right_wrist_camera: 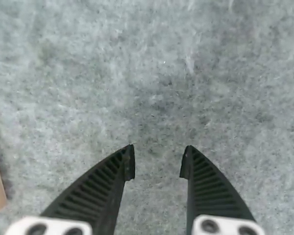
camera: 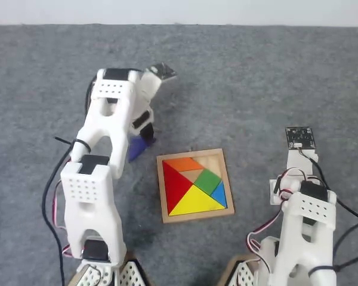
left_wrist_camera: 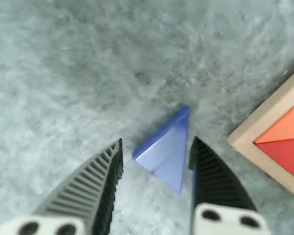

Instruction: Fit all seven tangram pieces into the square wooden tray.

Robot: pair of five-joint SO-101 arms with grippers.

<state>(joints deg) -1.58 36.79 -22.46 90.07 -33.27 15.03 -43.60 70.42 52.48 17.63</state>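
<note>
Blue triangle (left_wrist_camera: 165, 154) lies on the grey surface just beside the tray (camera: 160, 190), between the left gripper (left_wrist_camera: 157, 142) jaws, which stand apart. Pickup step, I'd say: closing comes next. The right gripper (right_wrist_camera: 157, 154) jaws are apart too.

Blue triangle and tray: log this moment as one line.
left gripper: open, straddling blue triangle on mat beside tray | right gripper: open over mat | tray: part filled, bare wood at one corner
</note>
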